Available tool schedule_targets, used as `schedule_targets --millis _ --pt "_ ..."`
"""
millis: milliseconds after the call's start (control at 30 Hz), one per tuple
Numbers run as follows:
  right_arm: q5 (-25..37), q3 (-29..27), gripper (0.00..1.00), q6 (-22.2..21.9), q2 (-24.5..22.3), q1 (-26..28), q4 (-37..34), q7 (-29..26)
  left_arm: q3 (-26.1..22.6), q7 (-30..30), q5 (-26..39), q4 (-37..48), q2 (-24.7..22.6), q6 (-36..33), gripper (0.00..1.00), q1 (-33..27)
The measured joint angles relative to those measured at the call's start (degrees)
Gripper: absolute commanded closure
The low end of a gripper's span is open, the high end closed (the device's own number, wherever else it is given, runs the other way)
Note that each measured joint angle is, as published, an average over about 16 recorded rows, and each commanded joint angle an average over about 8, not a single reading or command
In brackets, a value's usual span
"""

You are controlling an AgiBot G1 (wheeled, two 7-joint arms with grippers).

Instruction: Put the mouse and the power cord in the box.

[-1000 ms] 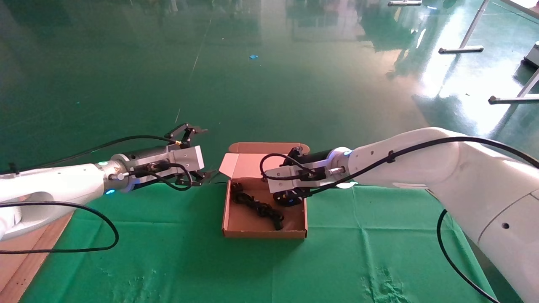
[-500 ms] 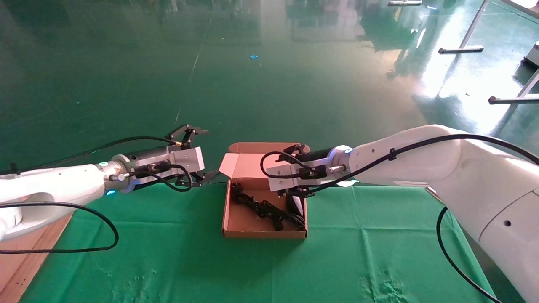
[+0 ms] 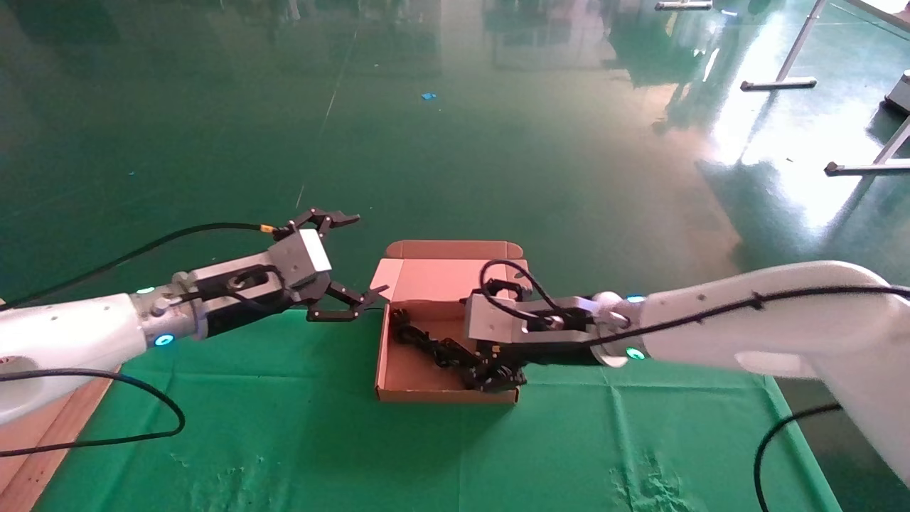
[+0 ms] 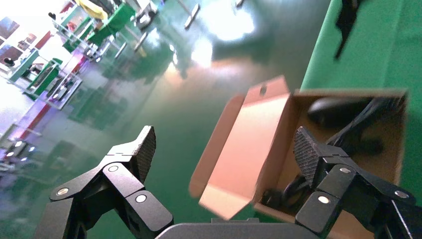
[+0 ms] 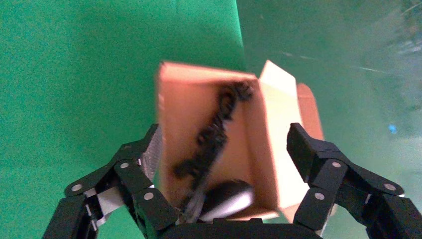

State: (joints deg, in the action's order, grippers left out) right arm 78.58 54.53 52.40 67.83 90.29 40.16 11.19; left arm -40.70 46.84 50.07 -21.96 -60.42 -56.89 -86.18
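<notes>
The box [image 3: 398, 370] is sitting open on the green-covered table [image 3: 284, 441], its lid [image 3: 434, 274] tipped back toward the far side. Inside, the power cord [image 3: 434, 348] is lying in a bunched line across the floor of the box, running from the far left corner toward the near right. The mouse [image 5: 226, 199] is lying inside too, near the right wall — the right wrist view is showing it just beside the end of the cord. The right hand [image 3: 498, 373] is hovering low over the near right corner of the box, its fingers spread wide and gripping nothing. The left hand [image 3: 355, 256] is hanging just beyond the box's far left corner, beside the lid — its fingers are also splayed open, with nothing between them.
</notes>
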Motion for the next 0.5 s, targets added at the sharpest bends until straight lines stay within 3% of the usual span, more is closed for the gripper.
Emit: schedule_targets --millis 500 --pt "-12.2 -12.79 0.0 11.06 -10.9 -9.54 11.1 -7.29 8.07 -18.82 -2.68 -16.87 8.3 -9.41 0.0 8.04"
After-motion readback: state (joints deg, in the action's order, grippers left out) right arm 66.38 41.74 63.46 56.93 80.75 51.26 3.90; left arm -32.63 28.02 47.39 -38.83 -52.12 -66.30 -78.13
